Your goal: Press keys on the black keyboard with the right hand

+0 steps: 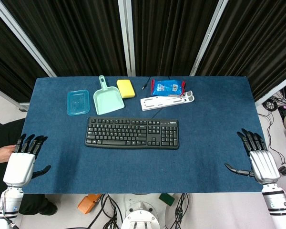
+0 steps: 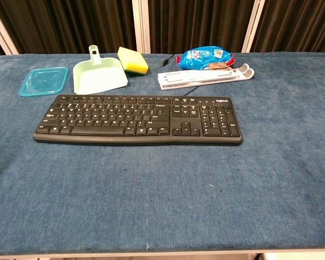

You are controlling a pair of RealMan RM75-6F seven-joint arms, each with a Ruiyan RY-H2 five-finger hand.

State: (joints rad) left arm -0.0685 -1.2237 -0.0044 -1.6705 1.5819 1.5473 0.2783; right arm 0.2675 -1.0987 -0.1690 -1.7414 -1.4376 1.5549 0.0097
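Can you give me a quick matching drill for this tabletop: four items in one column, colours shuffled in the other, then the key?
Items:
1. keyboard
2. dustpan
3. sponge
4. container lid

Colours:
A. yellow
B. translucent blue
C. black
D. mint green

Pairs: 1-C, 2-D, 3-A, 4-B

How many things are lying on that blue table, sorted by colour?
Black: 1, the keyboard
Green: 1, the dustpan
Yellow: 1, the sponge
Teal: 1, the lid
White: 1, the stand
Blue: 1, the packet
Total: 6
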